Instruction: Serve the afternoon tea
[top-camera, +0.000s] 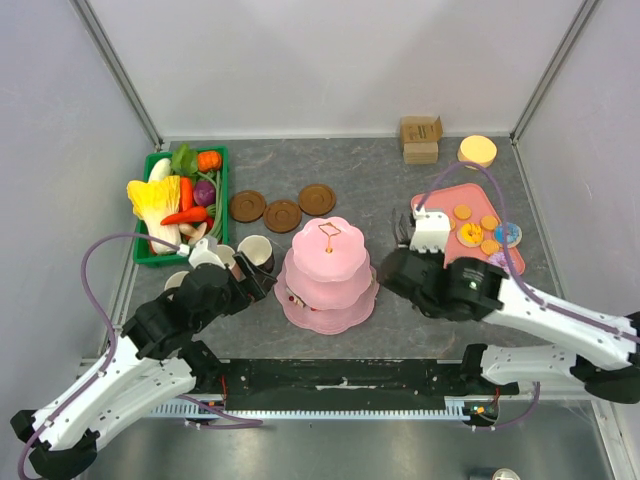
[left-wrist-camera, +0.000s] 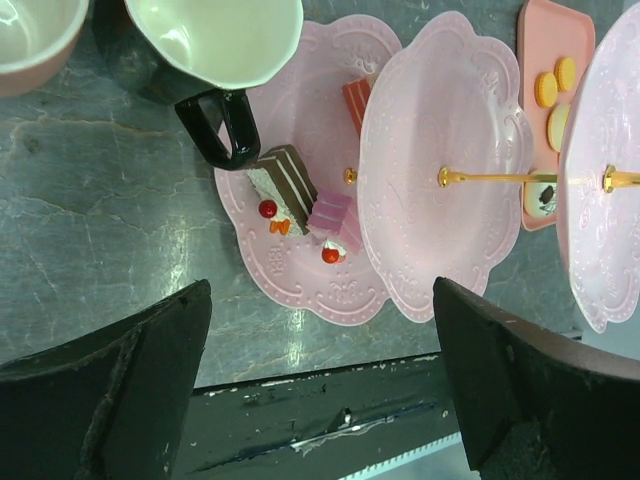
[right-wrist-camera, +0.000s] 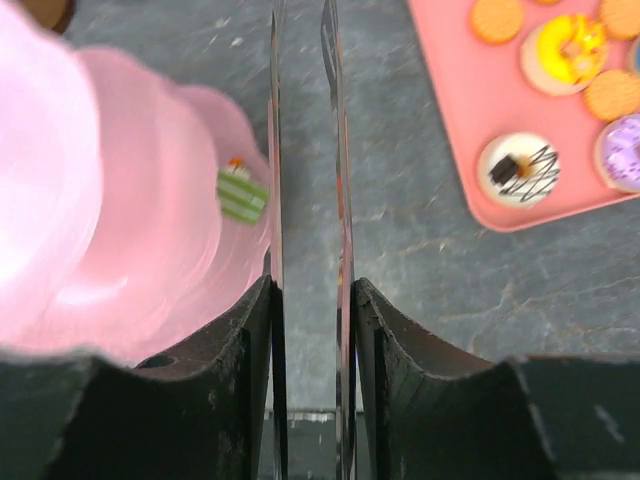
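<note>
- Hovering well above the table, the left gripper (left-wrist-camera: 320, 290) is spread wide and carries nothing.
- Straight ahead of it stands the pink tiered stand (left-wrist-camera: 440, 100), the bottom plate's rim just in front of the open fingers.
- On that bottom plate lie a chocolate cake slice (left-wrist-camera: 285, 185) and a pink cake bit (left-wrist-camera: 338, 215), close to the gripper but not touched.
- The dark mug (left-wrist-camera: 215, 125) sits just beside the plate's edge, beyond the gripper's left finger.
- Over to the right gripper (right-wrist-camera: 300, 200): jaws narrowed to a slim gap, nothing between them.
- The stand is right beside it on its left, with a green cake bit (right-wrist-camera: 243, 195) on the lowest tier next to the finger.
- Off to its right, apart, the pink tray (right-wrist-camera: 470, 190) carries orange biscuits (right-wrist-camera: 497, 18) and the purple donut (right-wrist-camera: 625, 150).
- Three brown saucers (top-camera: 282, 215) wait in a row behind the stand, away from both grippers.
</note>
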